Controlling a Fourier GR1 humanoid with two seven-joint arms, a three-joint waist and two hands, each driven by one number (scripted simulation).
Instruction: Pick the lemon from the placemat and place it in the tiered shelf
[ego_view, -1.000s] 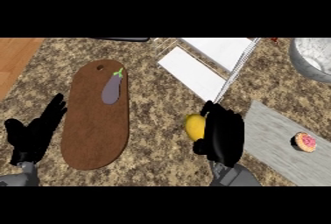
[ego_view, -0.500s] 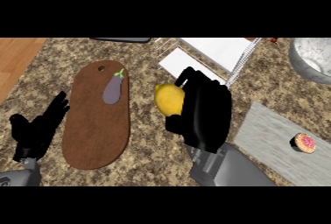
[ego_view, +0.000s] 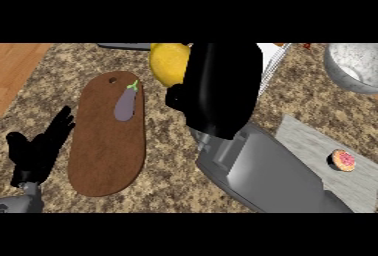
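Head view, looking steeply down at a speckled granite counter. My right hand fills the middle of the frame, seen from its black back, with the grey forearm running down to the lower right. It is wrapped around the lemon, which shows only as a yellow bulge at the hand's left side; the fingers themselves are hidden behind the hand. The lemon is held up close to the camera, off the placemat. A brown oval cutting board lies to the left with 1 purple eggplant on its upper half. My left hand rests open at the left edge, fingers up. The white tiered shelf is mostly hidden behind my right hand. A grey bowl is cut off at the upper right. The grey placemat at the right carries 1 small pink round item I cannot identify.
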